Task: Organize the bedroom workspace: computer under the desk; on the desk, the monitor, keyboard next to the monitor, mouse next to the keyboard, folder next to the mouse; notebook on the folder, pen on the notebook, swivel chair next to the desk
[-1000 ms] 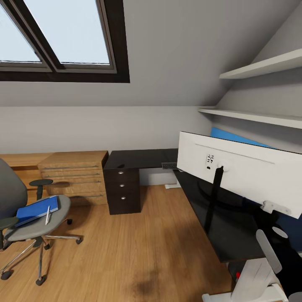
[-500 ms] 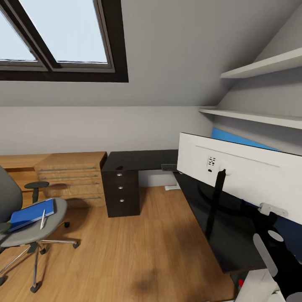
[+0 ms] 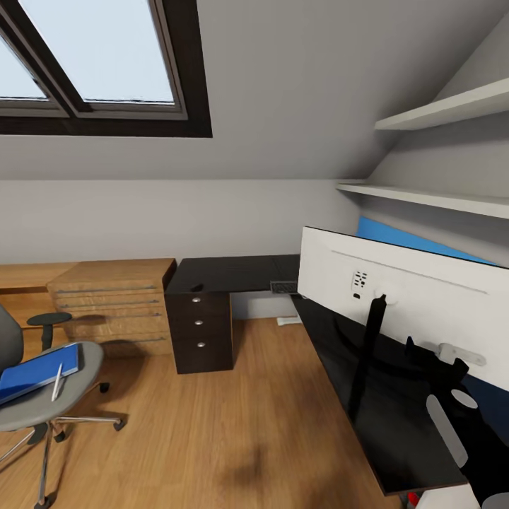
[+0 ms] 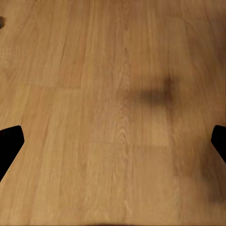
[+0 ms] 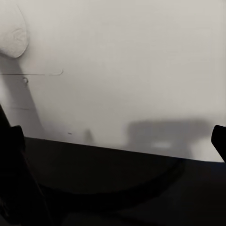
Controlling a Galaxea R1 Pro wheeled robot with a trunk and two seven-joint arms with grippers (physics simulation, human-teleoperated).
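Folder on chair, monitor on desk.
The blue folder (image 3: 32, 371) and pen (image 3: 56, 381) are being carried on the swivel chair (image 3: 42, 396); the monitor (image 3: 403, 297) is standing on the desk (image 3: 339, 353). Both pincers (image 4: 113, 141) (image 5: 113, 141) are apparently spread wide. The view is being panned right.

swivel chair (image 3: 42, 396) cut off at left edge, monitor (image 3: 424, 304) cropped at right, keyboard (image 3: 284, 287) partly hidden behind it

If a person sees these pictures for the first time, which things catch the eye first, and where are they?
First the wide monitor, standing on the long black desk at the right of the head view with its white back toward the camera. Next the bright blue folder with a pen on it, lying on the grey swivel chair at the lower left. A large skylight fills the upper left.
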